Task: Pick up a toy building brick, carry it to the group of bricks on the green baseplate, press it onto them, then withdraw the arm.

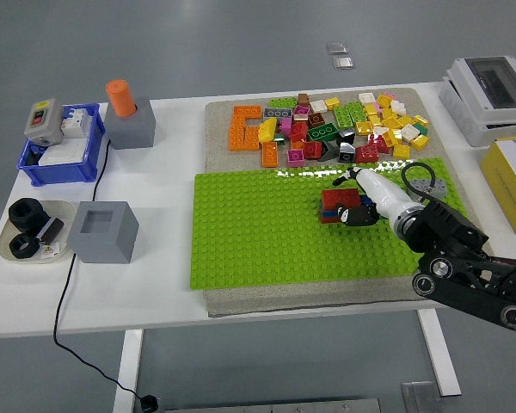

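Observation:
A small stack of red and blue bricks (335, 205) stands on the green baseplate (258, 232), right of its middle. My right hand (359, 196) comes in from the lower right and is against the stack's right side. A white finger (371, 183) lies along the far side of the top red brick (335, 199). A black thumb tip (358, 215) sits at its near right corner, so the hand is closed on that brick. The loose brick pile (335, 129) lies on the mat behind the baseplate. My left arm is out of view.
Orange plates (248, 127) lie at the pile's left. Left of the mat are a grey hollow block (103, 231), a grey block with an orange peg (129, 116), a blue bin (60, 151) and a dish of black nuts (30, 231). White and yellow boxes (499, 103) stand at the right.

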`<action>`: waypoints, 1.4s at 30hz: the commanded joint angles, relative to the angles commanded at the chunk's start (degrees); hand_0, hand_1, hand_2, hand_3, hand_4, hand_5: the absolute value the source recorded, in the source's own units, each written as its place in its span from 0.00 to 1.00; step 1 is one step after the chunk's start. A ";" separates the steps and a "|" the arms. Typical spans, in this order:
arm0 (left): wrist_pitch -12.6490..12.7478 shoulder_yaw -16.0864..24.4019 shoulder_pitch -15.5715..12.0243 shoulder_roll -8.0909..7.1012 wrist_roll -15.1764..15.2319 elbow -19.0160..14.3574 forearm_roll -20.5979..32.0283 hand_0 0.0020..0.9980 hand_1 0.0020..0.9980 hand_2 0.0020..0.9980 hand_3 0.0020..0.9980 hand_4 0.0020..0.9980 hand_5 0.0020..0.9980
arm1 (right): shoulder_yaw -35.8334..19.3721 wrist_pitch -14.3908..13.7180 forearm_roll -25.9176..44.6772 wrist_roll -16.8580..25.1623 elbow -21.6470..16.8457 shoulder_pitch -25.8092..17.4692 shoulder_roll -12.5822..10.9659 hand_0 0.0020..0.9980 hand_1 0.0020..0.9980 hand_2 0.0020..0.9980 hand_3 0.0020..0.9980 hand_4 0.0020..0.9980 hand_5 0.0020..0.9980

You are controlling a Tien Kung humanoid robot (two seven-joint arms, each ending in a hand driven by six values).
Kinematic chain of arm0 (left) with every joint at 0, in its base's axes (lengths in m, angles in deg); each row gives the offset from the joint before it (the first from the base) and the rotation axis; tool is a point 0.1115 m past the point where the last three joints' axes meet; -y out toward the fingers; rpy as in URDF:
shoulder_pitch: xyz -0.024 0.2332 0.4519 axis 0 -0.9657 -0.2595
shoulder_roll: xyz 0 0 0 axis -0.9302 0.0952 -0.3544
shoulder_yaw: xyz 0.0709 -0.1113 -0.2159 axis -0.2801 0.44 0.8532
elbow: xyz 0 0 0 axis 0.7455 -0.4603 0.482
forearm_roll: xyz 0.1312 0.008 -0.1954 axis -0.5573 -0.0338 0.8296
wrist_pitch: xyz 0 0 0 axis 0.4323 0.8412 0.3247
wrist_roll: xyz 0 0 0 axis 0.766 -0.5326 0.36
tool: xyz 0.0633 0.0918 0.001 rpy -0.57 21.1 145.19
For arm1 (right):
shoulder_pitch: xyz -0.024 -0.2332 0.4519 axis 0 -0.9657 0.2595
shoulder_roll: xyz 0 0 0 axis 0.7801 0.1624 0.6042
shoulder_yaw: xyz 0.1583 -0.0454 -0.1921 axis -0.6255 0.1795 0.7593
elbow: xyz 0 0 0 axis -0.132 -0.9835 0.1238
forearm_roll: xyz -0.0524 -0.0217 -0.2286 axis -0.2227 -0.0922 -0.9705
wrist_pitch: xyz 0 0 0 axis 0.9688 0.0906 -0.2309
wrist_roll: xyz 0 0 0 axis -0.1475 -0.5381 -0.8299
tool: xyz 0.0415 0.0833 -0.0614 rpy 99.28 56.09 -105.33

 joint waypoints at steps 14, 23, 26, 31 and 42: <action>-0.16 0.15 0.10 0.04 0.03 0.04 -0.12 0.82 0.86 0.80 0.66 0.83 0.55 | -3.21 -1.54 -6.23 -0.78 -9.49 -1.99 -6.54 1.00 0.99 0.99 0.67 0.56 0.18; -0.15 0.19 0.19 0.09 0.05 0.06 -0.27 0.82 0.86 0.80 0.66 0.83 0.54 | -0.48 -1.90 -6.55 -0.20 -9.04 -1.30 -6.00 1.00 0.99 0.99 0.66 0.57 0.30; -0.17 0.21 0.20 0.12 0.03 0.05 -0.30 0.82 0.86 0.80 0.66 0.83 0.54 | 0.10 -2.00 -6.30 -0.01 -8.39 -1.15 -5.63 1.00 0.99 0.99 0.66 0.57 0.32; -0.16 0.36 0.18 0.13 -0.05 0.04 -0.48 0.82 0.86 0.80 0.66 0.83 0.54 | 1.13 -2.17 -5.42 0.41 -7.05 -0.66 -4.68 1.00 0.99 0.99 0.66 0.57 0.32; -0.17 0.55 0.24 0.13 -0.03 0.03 -0.75 0.83 0.87 0.80 0.66 0.84 0.53 | 2.73 -2.18 -2.84 1.29 -3.28 -0.27 -2.84 1.00 0.99 0.99 0.66 0.57 0.33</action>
